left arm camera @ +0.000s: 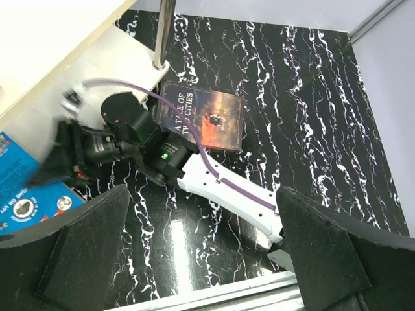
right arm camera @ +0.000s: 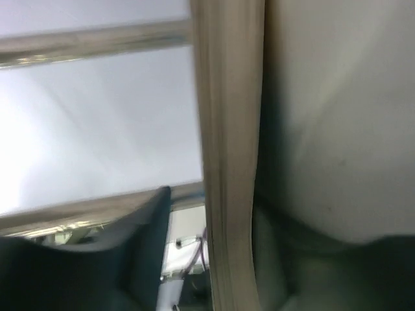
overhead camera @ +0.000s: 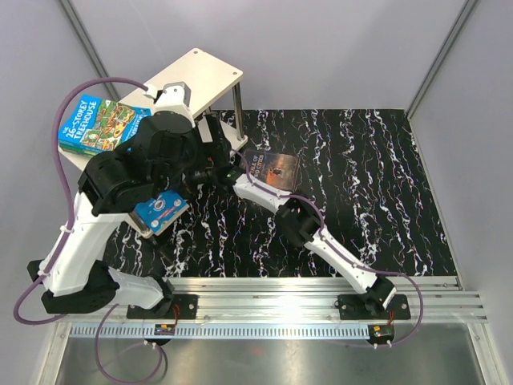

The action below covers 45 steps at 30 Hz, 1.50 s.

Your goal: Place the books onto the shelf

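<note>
one dark book (overhead camera: 271, 168) lies flat on the tabletop (overhead camera: 377, 184), just right of the shelf (overhead camera: 204, 72) near one of its legs, its long axis running roughly left to right. a green book (overhead camera: 100, 124) lies on the shelf's left end and a blue book (overhead camera: 160, 210) juts from the lower board. the right hand (left arm camera: 65, 155) is at that lower board beside the blue book, too blurred to tell whether it is grasping or released. the left hand (left arm camera: 201, 194) hovers above, spread wide and empty. the dark book sits just beside the right arm (overhead camera: 321, 241), so that arm looks the nearer; its hand would need to swing rightward to it.
</note>
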Motion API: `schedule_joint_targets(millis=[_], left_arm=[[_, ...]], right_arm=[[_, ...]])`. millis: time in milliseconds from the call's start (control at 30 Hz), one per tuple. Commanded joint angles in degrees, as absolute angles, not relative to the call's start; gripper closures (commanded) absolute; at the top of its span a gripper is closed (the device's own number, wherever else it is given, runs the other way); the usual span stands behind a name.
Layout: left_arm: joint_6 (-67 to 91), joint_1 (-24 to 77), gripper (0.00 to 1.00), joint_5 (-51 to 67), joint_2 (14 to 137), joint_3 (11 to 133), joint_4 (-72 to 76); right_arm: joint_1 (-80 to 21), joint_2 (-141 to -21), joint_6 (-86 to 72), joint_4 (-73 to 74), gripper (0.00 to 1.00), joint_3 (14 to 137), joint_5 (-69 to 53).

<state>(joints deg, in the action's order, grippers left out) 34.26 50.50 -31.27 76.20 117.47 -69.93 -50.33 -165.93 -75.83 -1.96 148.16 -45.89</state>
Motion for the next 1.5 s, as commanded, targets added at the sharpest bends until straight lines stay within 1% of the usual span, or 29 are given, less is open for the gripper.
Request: schedule_joint_targets(millis=[0,33,67,133,167,233,267,300,400,433,500,533,767,867,933,967,1000,1067,1167,1200,1300,1333,1400,1433,1467], left_arm=[[32.6,49.6,0.01,-27.4,76.7,117.3,-67.8],[32.6,49.5,0.01,-27.2,77.0,117.4,-67.9],[32.7,49.5,0.01,-27.0,77.2,117.3,-67.8],[32.8,49.4,0.01,-26.8,77.3,117.1,-67.5],[32.9,49.4,0.01,-26.5,77.3,116.5,-66.9],[33.1,49.3,0.01,-26.4,77.3,115.9,-66.2],[33.3,49.4,0.01,-26.5,77.3,115.7,-65.7],[33.4,49.3,0.01,-26.5,77.5,115.7,-65.4],[33.3,49.3,0.01,-26.9,78.3,116.4,-65.1],[33.3,49.4,0.01,-27.1,78.6,116.7,-65.2],[33.3,49.3,0.01,-27.3,79.1,117.4,-65.3],[33.5,49.3,0.01,-27.4,79.2,117.7,-65.3],[34.8,49.3,0.01,-27.6,79.9,119.2,-65.8],[36.0,49.4,0.01,-28.0,78.9,118.5,-66.3],[36.6,49.4,0.01,-28.3,77.4,117.3,-66.0],[37.1,49.4,0.01,-28.4,76.9,115.8,-66.0],[37.7,49.3,0.01,-28.6,76.3,114.9,-65.7],[38.2,49.3,0.01,-28.9,74.4,112.7,-65.4],[38.9,49.3,0.01,-29.5,72.8,110.4,-65.3],[39.0,49.4,0.01,-29.8,72.4,110.0,-65.3],[39.1,49.4,0.01,-30.1,71.6,108.3,-65.2],[39.1,49.4,0.01,-30.1,71.5,108.0,-65.0],[38.8,49.3,0.01,-30.1,71.5,107.7,-64.8],[38.8,49.4,0.01,-30.1,71.5,107.7,-64.5],[38.5,49.4,0.01,-30.0,71.6,107.7,-64.4]], right_arm=[[-50.9,-167.3,-78.5,-1.0,0.29,151.5,-40.4],[-50.9,-167.1,-77.9,-0.4,0.08,151.7,-40.3],[-50.6,-166.3,-77.0,2.1,0.00,151.5,-40.4],[-50.0,-164.5,-73.3,5.7,0.00,149.2,-41.0],[-49.3,-161.6,-71.6,6.8,0.00,147.6,-41.2],[-48.2,-157.7,-66.5,9.2,0.00,140.3,-40.8],[-46.9,-153.8,-65.1,9.7,0.00,137.5,-40.4],[-46.2,-151.8,-62.4,10.2,0.00,132.2,-39.8],[-43.9,-145.7,-56.5,14.4,0.00,125.9,-38.8],[-43.6,-144.9,-54.3,20.5,0.00,125.8,-37.7],[-43.4,-142.6,-48.6,27.6,0.00,126.1,-34.2],[-43.4,-142.0,-47.8,28.4,0.00,126.0,-33.5],[-44.9,-141.2,-48.2,29.8,0.00,127.3,-34.5],[-45.6,-140.9,-48.2,29.2,0.01,124.8,-36.1],[-46.0,-139.8,-48.7,26.1,0.01,122.4,-37.7],[-46.3,-139.1,-50.0,24.1,0.01,119.0,-40.5],[-46.5,-138.4,-51.1,18.8,0.03,116.8,-42.0],[-47.3,-136.2,-52.4,15.8,0.08,111.7,-44.0],[-48.3,-133.5,-53.0,10.7,0.40,105.3,-46.7],[-48.6,-132.8,-52.9,8.8,0.61,103.8,-47.1],[-49.0,-130.8,-53.6,4.3,0.76,97.7,-48.9],[-49.0,-130.1,-54.0,2.7,0.84,96.3,-49.6],[-49.1,-129.5,-56.1,-2.3,0.96,92.6,-51.3],[-49.1,-128.6,-57.0,-3.5,1.00,90.9,-52.0],[-49.0,-128.1,-57.4,-4.6,1.00,90.1,-52.6]])
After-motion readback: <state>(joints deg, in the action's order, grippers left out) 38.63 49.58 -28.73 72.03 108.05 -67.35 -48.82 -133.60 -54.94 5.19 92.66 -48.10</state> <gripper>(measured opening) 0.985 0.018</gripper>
